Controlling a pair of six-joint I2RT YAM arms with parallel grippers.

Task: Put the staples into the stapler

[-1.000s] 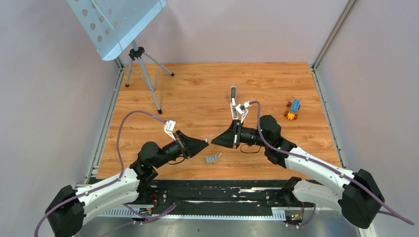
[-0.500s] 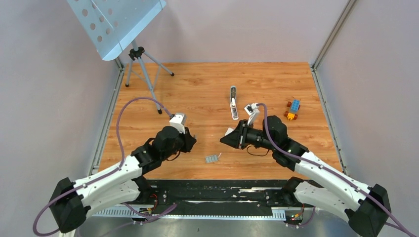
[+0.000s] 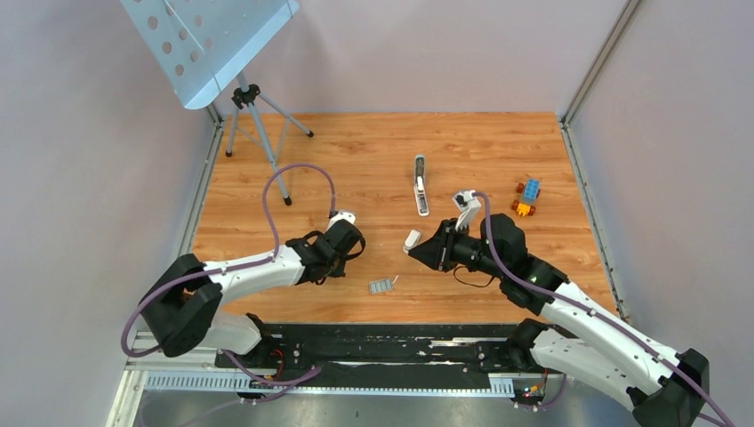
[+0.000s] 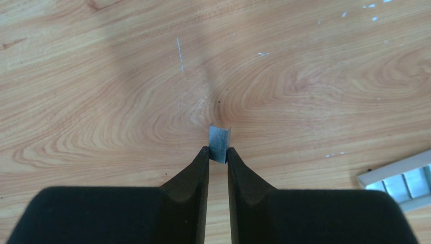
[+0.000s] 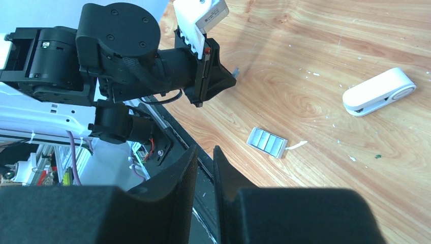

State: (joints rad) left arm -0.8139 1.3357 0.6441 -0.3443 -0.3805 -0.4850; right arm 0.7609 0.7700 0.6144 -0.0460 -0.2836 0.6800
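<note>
The stapler (image 3: 421,184) lies opened out flat on the wooden table, its grey top farther away and its white base nearer. My left gripper (image 4: 218,151) points down at the table and is shut on the staples (image 4: 219,143), a small ribbed silvery block sticking out past the fingertips. In the top view its wrist (image 3: 341,237) sits left of centre, well short of the stapler. My right gripper (image 5: 205,151) hovers over the middle of the table with its jaws only slightly parted and nothing between them. In the top view the right gripper (image 3: 413,250) is below the stapler.
A white tray of several staple strips (image 3: 382,286) lies near the front edge, also seen as the tray (image 5: 267,143) from the right wrist. A small white rounded object (image 3: 412,238) lies beside the right fingertips. A toy-brick block (image 3: 526,197) sits far right, a tripod stand (image 3: 253,116) back left.
The two grippers, tip to tip a second ago, have drawn apart. The left arm folded back leftward and turned its gripper downward. The right gripper pulled back to the right, uncovering the white object.
</note>
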